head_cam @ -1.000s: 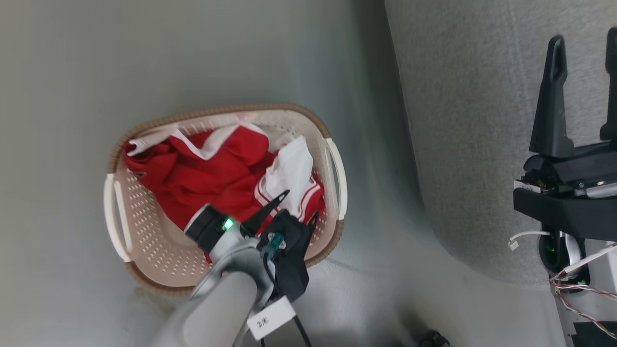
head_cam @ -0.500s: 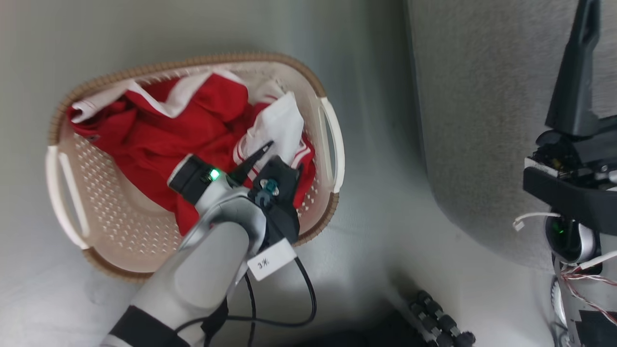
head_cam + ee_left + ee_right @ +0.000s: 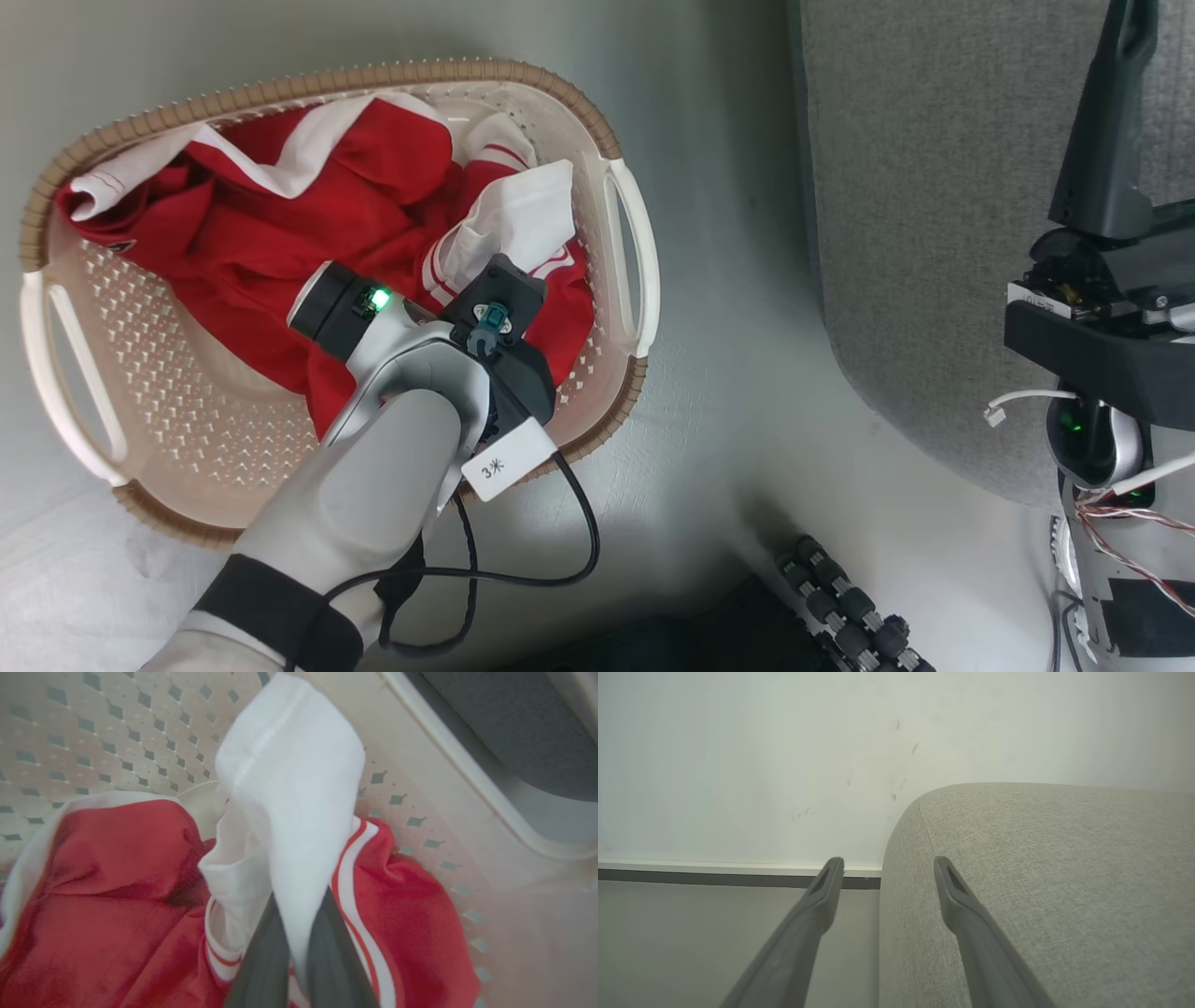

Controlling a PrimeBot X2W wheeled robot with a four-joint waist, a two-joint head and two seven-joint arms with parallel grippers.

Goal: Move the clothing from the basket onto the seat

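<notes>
Red clothing with white trim lies bunched in the cream basket on the floor. My left arm reaches down into the basket, its wrist housing covering the fingers from the head camera. In the left wrist view my left gripper is shut on a white fold of the clothing, beside a red piece with white stripes. The grey seat stands to the right of the basket. My right gripper hangs open and empty over the rounded corner of the seat.
The perforated basket wall lies close behind the held fold. A black cable loops from my left arm over the grey floor. A dark ribbed part sits at the bottom edge. A pale wall with a skirting board stands behind the seat.
The head camera has swung down and closer to the basket. My left gripper has sunk into the clothing and shut on the white fold. The right gripper stays open.
</notes>
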